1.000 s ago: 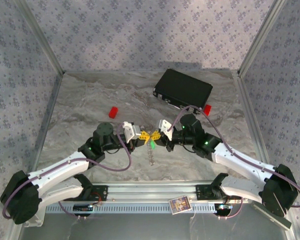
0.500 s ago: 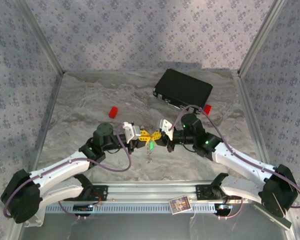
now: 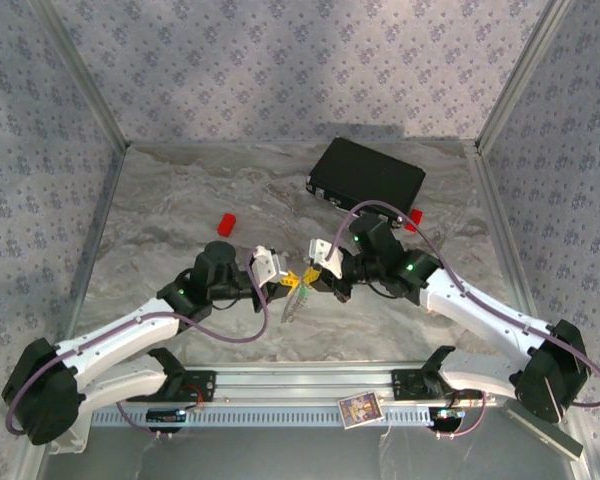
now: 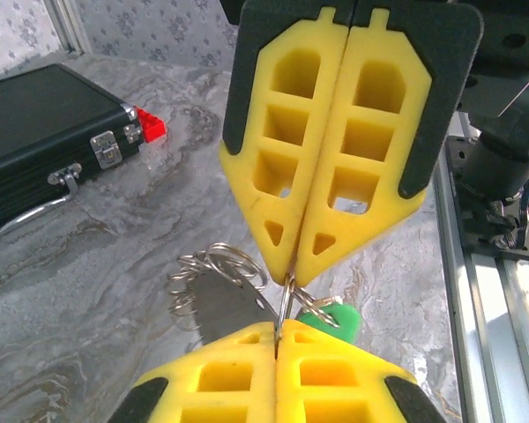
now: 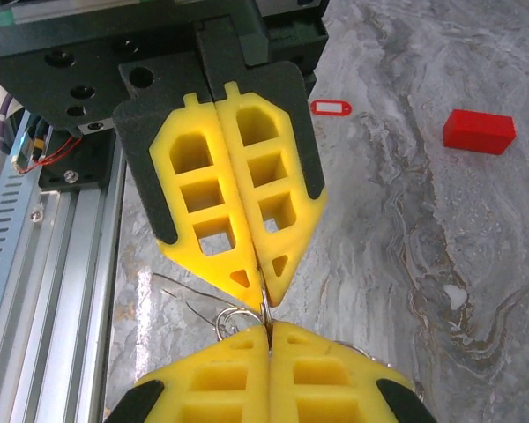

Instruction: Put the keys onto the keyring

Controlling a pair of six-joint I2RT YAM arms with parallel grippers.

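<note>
Reaching in from either side, the left arm (image 3: 130, 335) and right arm (image 3: 480, 310) meet nose to nose over the middle of the tabletop (image 3: 180, 200), elbows bent, forearms angled inward, wrists approx. level w/ each other.

The left end effector (image 4: 278, 328) has its yellow fingers pressed together, pinching a thin wire of the keyring (image 4: 219, 264). The right end effector (image 4: 293, 264) faces it tip to tip, also pressed tight on that same wire, so the ring hangs btwn the two, off the surface. Several silvery loops bunch to one side of the tips, w/ a flat grey metal blade (image 4: 229, 304) among them.

The green key (image 4: 331, 319) sits right beside the pinch point, against the ring; can't tell if it's threaded on. The red-and-white key (image 5: 331, 107) lies flat on the marble-look top, well apart from the ring, beyond the left end effector as seen from the right wrist.

At the back is a black case (image 3: 367, 178), lid down, w/ metal latches and a handle. One red block (image 3: 226, 222) lies left of centre, and a second red block (image 3: 414, 218) is just beside the case's corner. A small printed card (image 3: 360, 408) sits on the front rail, its print too small to read.
</note>
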